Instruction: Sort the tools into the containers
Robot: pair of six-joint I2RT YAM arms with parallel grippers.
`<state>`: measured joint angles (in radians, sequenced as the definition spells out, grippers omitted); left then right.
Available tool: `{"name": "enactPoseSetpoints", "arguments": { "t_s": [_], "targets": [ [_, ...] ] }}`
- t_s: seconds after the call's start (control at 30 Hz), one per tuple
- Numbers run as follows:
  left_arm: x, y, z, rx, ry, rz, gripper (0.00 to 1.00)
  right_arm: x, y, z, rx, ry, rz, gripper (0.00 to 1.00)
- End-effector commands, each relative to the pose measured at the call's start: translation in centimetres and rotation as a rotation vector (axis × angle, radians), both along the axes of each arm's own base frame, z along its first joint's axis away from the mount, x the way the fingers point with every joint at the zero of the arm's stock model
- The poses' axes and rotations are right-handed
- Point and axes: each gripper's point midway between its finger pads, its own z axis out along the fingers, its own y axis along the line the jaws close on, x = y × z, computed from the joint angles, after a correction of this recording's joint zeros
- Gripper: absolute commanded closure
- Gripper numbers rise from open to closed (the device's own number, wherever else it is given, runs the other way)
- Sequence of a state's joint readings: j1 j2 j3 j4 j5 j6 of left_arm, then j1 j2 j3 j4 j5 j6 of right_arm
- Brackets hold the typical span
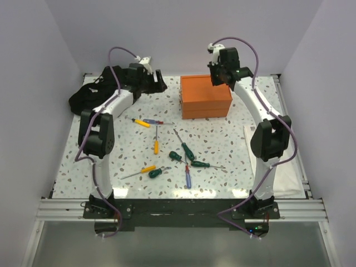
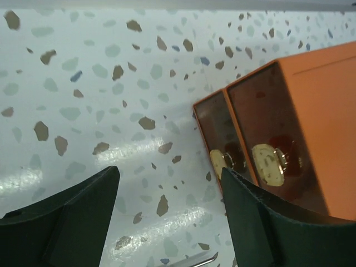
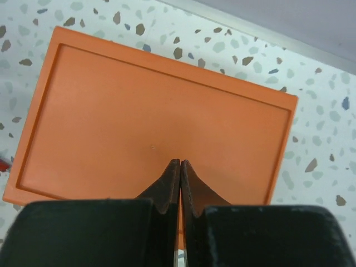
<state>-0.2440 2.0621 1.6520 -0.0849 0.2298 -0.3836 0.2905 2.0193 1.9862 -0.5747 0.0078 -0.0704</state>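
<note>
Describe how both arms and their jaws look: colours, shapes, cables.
The left arm and right arm match: curved white links between bulky black joint housings, each with a purple cable looping along it. Small green lights glow on the right arm. The jaws are matte black wedges tapering to thin tips.

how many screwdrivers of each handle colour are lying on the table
yellow-handled thin metal-shaft screwdrivers: 3
green-handled thin metal-shaft screwdrivers: 4
blue-handled screwdrivers with red ends: 2
total: 9
</note>
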Motion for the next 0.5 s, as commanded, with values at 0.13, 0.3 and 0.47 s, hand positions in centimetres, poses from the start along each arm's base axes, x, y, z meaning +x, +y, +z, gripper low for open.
{"name": "enactPoseSetpoints", "arguments": {
  "t_s": [0.13, 0.3, 0.47],
  "targets": [
    [-1.3, -4.4, -4.7, -0.113, 0.113, -0.191, 0.22, -0.4, 2.0, -3.7, 0.066, 0.104, -0.009, 1.00],
    [-1.2, -7.4, -4.9, -0.172, 0.089, -0.267, 0.22, -0.7, 1.4, -5.3, 0.042, 0.132, -0.035, 1.00],
    [-1.4, -9.6, -5.8, -0.203, 0.098, -0.286, 0.22, -0.9, 0.9, -6.5, 0.017, 0.152, -0.056, 1.00]
  ]
}}
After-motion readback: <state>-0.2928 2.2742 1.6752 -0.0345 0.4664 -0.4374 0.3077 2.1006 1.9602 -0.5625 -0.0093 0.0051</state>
